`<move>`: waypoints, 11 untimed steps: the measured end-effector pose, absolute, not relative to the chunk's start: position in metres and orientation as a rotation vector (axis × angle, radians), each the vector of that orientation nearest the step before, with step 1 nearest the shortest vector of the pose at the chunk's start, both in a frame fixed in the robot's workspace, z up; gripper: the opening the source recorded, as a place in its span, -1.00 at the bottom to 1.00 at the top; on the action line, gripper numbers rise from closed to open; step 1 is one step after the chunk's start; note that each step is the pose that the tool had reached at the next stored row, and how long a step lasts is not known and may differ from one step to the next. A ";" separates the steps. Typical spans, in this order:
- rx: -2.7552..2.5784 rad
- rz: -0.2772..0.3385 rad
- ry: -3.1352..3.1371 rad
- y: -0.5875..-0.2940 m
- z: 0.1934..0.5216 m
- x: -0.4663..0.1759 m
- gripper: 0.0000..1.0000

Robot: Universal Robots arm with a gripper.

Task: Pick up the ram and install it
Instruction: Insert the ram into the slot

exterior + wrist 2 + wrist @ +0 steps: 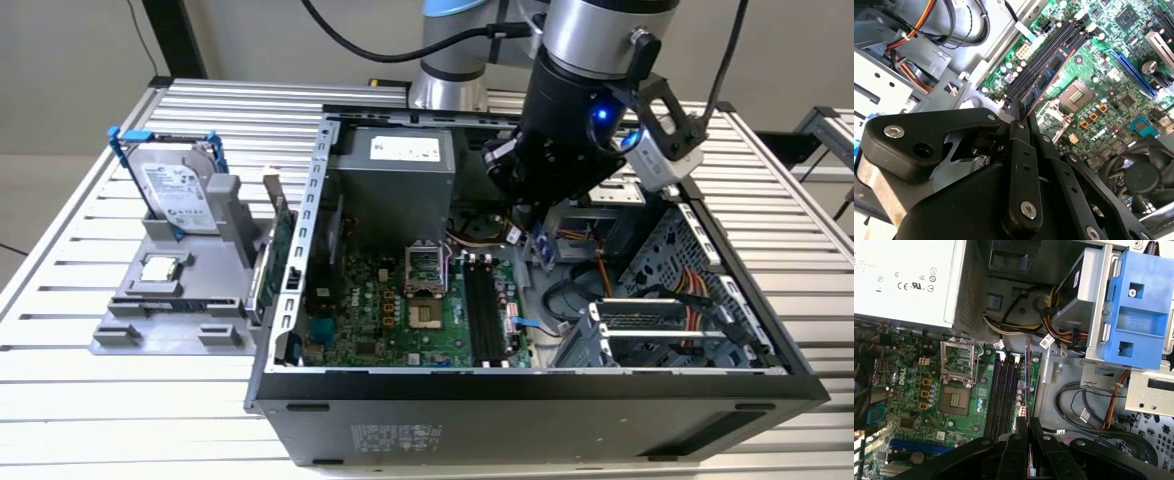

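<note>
Currently ram [1048, 79] gripped edge-down by gripper [1018, 111], fingers closed on its middle. Ram held up to the right of memory slots [1001, 390], not yet seated; long axis judged parallel to slots.

A worktop [80, 400] of pale, ribbed metal slats runs across the exterior view from side to side, its ridges catching soft, even light. Behind it stands a plain beige wall [80, 40], with a dark upright post [180, 40] in front of it toward the exterior view's left. Dull grey-beige floor [27, 190] shows beside the worktop on the exterior view's left, and a second slatted surface [834, 125] stands near the exterior view's right edge.
</note>
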State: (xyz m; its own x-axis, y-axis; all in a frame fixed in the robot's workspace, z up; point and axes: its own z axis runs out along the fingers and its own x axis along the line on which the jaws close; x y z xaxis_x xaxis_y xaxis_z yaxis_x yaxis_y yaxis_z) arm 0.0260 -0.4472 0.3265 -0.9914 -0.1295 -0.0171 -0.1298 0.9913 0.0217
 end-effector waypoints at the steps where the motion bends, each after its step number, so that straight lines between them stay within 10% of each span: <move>1: -0.203 0.036 3.119 -0.447 0.326 0.026 -1.00; 11: -0.202 0.036 3.119 -0.447 0.323 0.026 -1.00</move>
